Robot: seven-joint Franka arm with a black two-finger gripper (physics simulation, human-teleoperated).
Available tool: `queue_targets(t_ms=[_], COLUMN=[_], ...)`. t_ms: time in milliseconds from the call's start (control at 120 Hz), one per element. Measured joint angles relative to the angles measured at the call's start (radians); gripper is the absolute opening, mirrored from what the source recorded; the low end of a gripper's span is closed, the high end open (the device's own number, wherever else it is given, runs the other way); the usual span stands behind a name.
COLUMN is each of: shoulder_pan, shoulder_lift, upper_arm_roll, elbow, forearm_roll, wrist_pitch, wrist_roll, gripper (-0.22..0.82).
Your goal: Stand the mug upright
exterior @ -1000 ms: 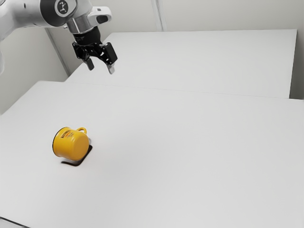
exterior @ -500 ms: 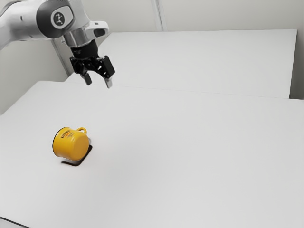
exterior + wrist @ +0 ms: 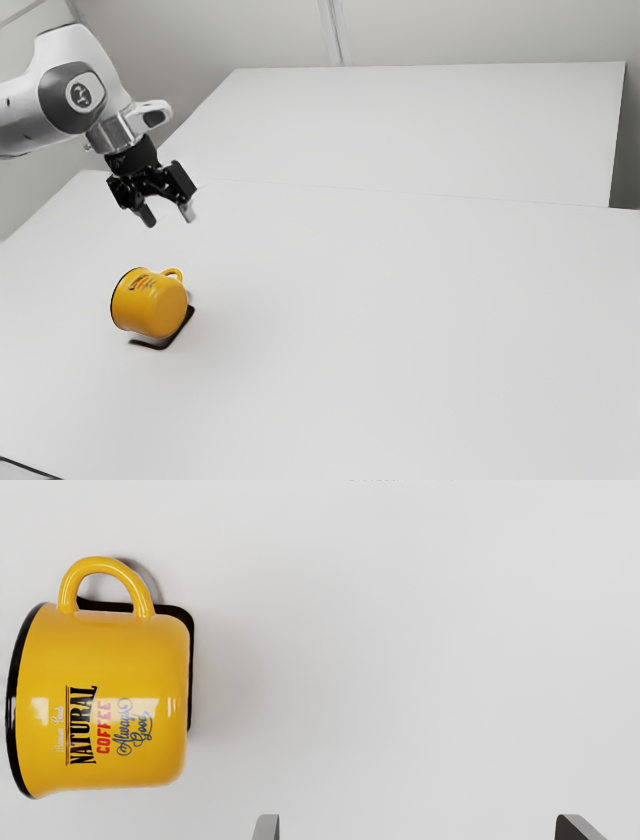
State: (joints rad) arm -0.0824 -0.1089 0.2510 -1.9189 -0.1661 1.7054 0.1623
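My gripper (image 3: 170, 214) hangs open in the air above the table, a short way above the mug and slightly toward the exterior view's right. The yellow mug (image 3: 150, 304) lies on its side, its black rim facing the exterior view's left and its base facing right. In the wrist view the mug (image 3: 115, 655) shows its handle and printed lettering, and it lies off to one side of the gripper (image 3: 417, 827). The two fingertips stand wide apart with nothing between them.
The white table (image 3: 400, 330) spreads around the mug, with a dark shadow beside its base. A white panel (image 3: 420, 130) stands beyond the table's far edge.
My gripper has come down and moved toward the exterior view's left, closer to the mug. The mug has stayed where it was.
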Motion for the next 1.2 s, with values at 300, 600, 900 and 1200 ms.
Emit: queue_targets(t_ms=[300,600,900,1200], shoulder_pan=[0.005,0.022,0.133,0.387], shoulder_lift=[0.017,0.173,0.377,0.483], upper_arm_roll=[0.213,0.404,0.413,0.185], elbow=[-0.089,-0.041,0.071,0.132], forearm_roll=[-0.080,-0.230,-0.417,-0.499], wrist_pitch=[0.087,0.070,-0.058,-0.156], wrist_roll=[0.246,0.540,0.761,0.887], gripper=[0.60,0.60,0.60,0.60])
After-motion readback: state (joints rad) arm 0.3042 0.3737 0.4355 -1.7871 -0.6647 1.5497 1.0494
